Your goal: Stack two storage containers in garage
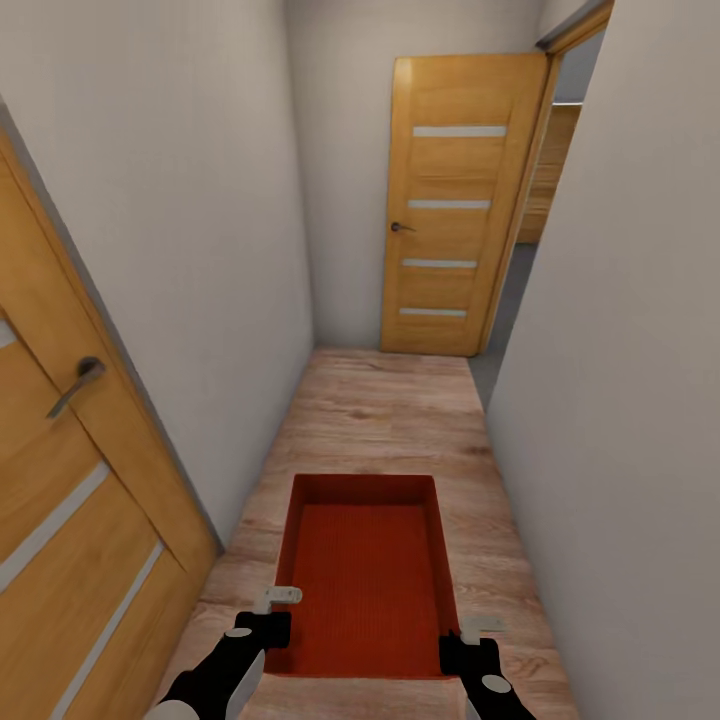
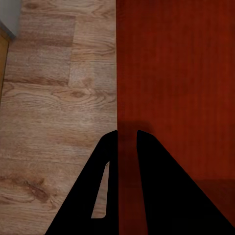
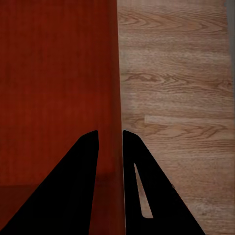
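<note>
An orange-red storage container (image 1: 365, 575) with a ribbed bottom hangs level in front of me, above the wood plank floor of a narrow hallway. My left gripper (image 1: 272, 612) is shut on its left side wall near the closest corner. My right gripper (image 1: 470, 640) is shut on the right side wall. In the left wrist view the left gripper (image 2: 127, 133) has its fingers on either side of the wall of the container (image 2: 176, 73). The right wrist view shows the right gripper (image 3: 110, 132) straddling the opposite wall of the container (image 3: 54, 73) the same way.
White walls close in on both sides. A wooden door (image 1: 60, 480) with a lever handle stands close on the left. At the far end, an open wooden door (image 1: 450, 205) leans beside a doorway (image 1: 520, 260) on the right, where grey floor and wood planks show.
</note>
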